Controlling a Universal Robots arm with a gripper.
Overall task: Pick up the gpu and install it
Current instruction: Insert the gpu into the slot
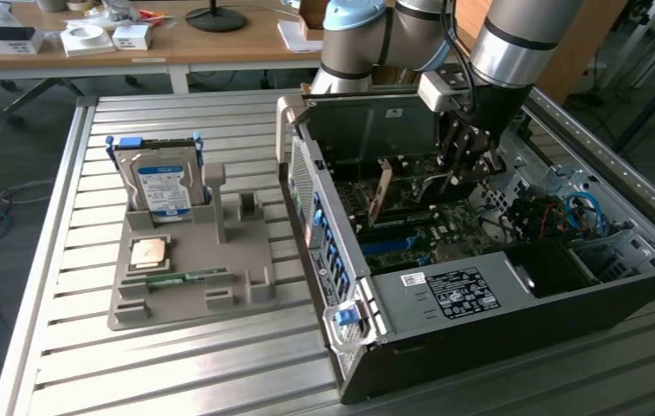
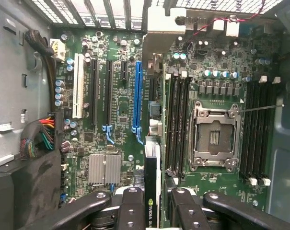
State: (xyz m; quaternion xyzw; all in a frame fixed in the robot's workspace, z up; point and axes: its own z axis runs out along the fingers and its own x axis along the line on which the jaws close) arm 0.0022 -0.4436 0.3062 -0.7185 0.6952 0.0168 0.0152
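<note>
- A slatted metal table (image 1: 131,373) carried the work, with desks and clutter in the room behind it.
- On the table sat a grey fixture (image 1: 206,251); a hard drive (image 1: 164,182) and a memory stick (image 1: 183,279) remained in it (neither belongs to this task).
- Beside the fixture lay the open computer case (image 1: 444,295), and the arm reached down into it.
- The gripper (image 1: 472,173) (image 2: 154,207) was inside the case, its fingers (image 2: 131,207) partly closed, one on each side of a thin card.
- That card was the gpu (image 2: 152,158), seen edge-on in the wrist view and lifted clear of the fixture, so the pick-up looked done.
- The gpu hung over the motherboard (image 2: 121,110), between the blue slot (image 2: 137,91) and the processor socket (image 2: 214,136).
- It ran along just beside the blue slot, not on its line.
- By my judgement the card was not yet seated: lining it up and pressing it home remained.
</note>
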